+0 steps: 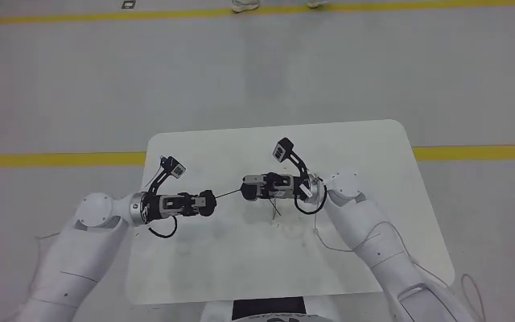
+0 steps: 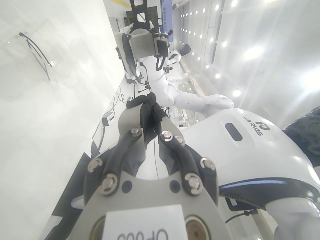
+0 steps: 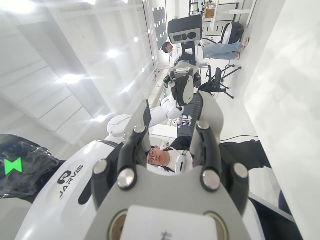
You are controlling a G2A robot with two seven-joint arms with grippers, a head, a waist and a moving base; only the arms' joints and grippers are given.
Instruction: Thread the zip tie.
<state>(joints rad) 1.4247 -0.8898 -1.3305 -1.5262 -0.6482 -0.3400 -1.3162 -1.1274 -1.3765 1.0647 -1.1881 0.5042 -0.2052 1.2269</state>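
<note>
A thin black zip tie [image 1: 228,193] spans the gap between my two grippers above the middle of the white table [image 1: 362,161]. My left gripper [image 1: 211,200] is shut on one end of it. In the left wrist view the black pads [image 2: 146,111] are pressed together and the tie's strap [image 2: 157,156] runs back between the fingers. My right gripper [image 1: 245,191] faces the left one at the tie's other end. In the right wrist view its fingers [image 3: 142,116] stand apart, open, around my right gripper's [image 3: 172,101] bare gap. Whether the tie's tip touches them I cannot tell.
Several spare black zip ties [image 1: 276,211] lie on the table just in front of the right gripper, on a clear plastic sheet [image 2: 37,53]. Bare tabletop surrounds both arms. A person [image 3: 156,154] sits behind the table's near edge.
</note>
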